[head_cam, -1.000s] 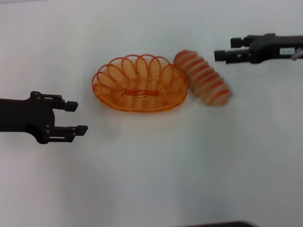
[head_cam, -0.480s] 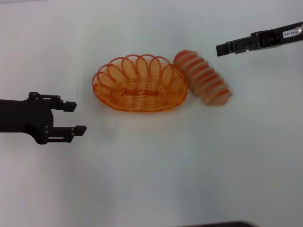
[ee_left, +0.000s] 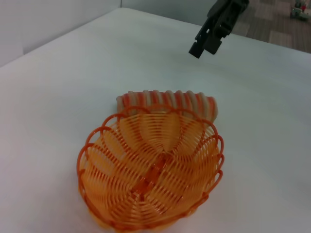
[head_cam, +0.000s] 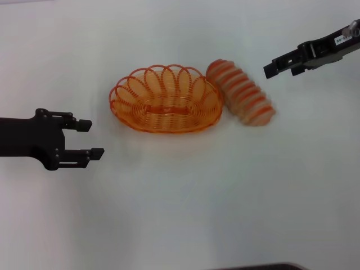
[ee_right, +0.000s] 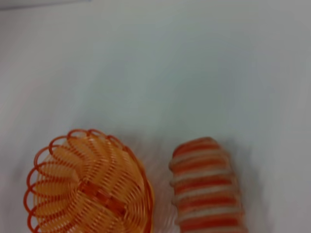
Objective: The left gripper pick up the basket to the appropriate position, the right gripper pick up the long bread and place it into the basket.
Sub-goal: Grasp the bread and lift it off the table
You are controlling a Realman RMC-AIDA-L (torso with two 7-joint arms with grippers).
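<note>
White table [head_cam: 180,214] carries the empty oval orange wire basket [head_cam: 166,101], the striped long bread [head_cam: 241,93] close beside it. Left gripper [head_cam: 90,139], fingers spread, must first approach the basket; right gripper [head_cam: 274,67], fingers fully open, hovers beyond the bread.

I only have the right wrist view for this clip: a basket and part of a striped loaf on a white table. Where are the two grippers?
Observer: The right gripper hangs in the air off the far-right end of the long bread, clear of it.
Operator: And the left one?
Observer: The left gripper sits low on the basket's left side, fingers spread, with a stretch of bare table between them.
Operator: Does the bread's hidden end touch anything?
Observer: No; the whole loaf lies on the table along the basket's right rim, with nothing on or in either.
</note>
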